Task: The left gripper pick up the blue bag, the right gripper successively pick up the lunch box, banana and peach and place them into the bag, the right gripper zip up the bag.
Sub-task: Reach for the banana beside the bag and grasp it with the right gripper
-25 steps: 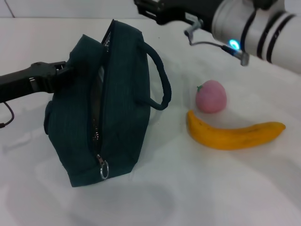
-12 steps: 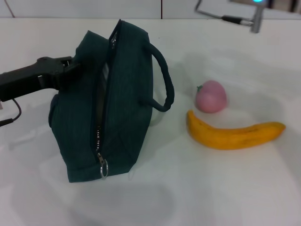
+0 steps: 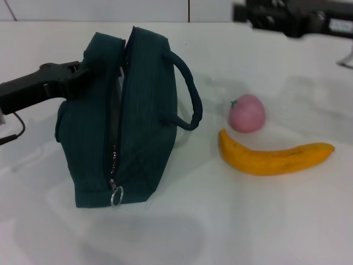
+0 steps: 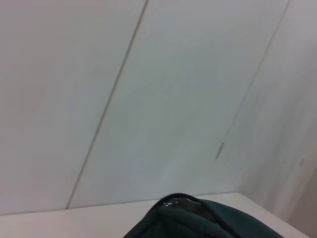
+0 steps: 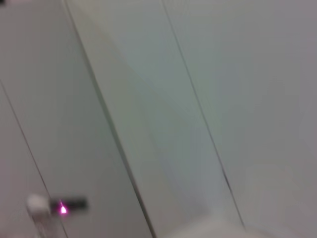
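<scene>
The dark blue-green bag (image 3: 132, 121) stands on the white table, its zip open along the top and front, the ring pull (image 3: 116, 195) hanging low at the front. My left gripper (image 3: 83, 74) is shut on the bag's upper left edge. The bag's top also shows in the left wrist view (image 4: 198, 220). The pink peach (image 3: 247, 113) and the yellow banana (image 3: 273, 157) lie on the table to the right of the bag. My right gripper (image 3: 245, 14) is up at the far right, above and behind the peach, holding nothing I can see. The lunch box is not in view.
The white table (image 3: 231, 221) stretches in front of and around the bag. A light wall with panel seams stands behind it (image 3: 189, 10). The right wrist view shows wall and a blurred piece of the robot with a pink light at the lower left.
My right arm has pulled away from above the bag, rising out of view, and now shows at the far right. The bag has shifted slightly left and stands more upright.
</scene>
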`<state>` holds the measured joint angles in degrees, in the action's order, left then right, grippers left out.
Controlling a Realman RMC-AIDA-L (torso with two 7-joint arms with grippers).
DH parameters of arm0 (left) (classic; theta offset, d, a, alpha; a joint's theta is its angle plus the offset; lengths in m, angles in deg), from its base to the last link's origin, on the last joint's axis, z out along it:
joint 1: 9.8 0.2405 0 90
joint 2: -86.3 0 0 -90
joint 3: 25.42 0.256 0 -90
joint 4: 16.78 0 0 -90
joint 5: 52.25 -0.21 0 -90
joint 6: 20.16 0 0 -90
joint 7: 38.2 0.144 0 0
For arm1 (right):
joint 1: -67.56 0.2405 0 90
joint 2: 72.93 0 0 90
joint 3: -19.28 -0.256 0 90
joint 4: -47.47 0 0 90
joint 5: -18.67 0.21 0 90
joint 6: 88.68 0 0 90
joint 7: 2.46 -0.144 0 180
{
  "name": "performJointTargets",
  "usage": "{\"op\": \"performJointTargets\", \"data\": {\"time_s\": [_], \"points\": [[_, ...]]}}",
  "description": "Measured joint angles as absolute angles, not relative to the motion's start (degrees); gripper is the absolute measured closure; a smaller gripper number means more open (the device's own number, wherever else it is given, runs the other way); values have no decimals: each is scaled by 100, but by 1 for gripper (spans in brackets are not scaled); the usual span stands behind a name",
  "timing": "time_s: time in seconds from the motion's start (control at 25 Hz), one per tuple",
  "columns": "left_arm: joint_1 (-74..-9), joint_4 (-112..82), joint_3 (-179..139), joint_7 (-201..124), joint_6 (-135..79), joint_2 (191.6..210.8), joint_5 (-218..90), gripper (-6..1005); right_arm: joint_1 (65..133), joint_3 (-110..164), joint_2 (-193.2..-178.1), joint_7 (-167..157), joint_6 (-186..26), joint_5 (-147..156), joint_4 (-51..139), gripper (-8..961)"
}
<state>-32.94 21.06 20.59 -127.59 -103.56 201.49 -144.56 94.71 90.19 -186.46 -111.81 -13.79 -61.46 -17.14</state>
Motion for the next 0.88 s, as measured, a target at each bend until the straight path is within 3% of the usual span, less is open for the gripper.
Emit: {"op": "performJointTargets", "data": {"time_s": [0.08,0.12,0.24,0.32,0.52,0.72,0.88], "points": [[-3304,2100,2058,-12756,-10324,20152,-14456,906,9509,8983,-18389,-11584,-1233,-6861,-1621,317],[-3362,2060,2055,-12722,-10173,20187,-14472,905,9509,8983,-18389,-11584,-1233,-6861,-1621,317],[-3412,2013,2056,-12558,-10004,20256,-14399,905,9799,8708,-18184,-12007,-504,-7723,-1581,320],[-3434,1998,2053,-12382,-9867,20315,-14302,904,9873,8639,-18183,-12027,-289,-7840,-1580,323],[-3560,1870,2045,-11991,-9613,20462,-14152,903,10196,8632,-18313,-12492,58,-9086,-2191,327],[-3659,1642,2046,-11715,-9325,20535,-13991,902,10535,8866,-18772,-12481,373,-10490,-2649,330],[-3678,1615,2046,-11716,-9189,20534,-13848,901,10814,9262,-18818,-12481,471,-10882,-2581,330]]}}
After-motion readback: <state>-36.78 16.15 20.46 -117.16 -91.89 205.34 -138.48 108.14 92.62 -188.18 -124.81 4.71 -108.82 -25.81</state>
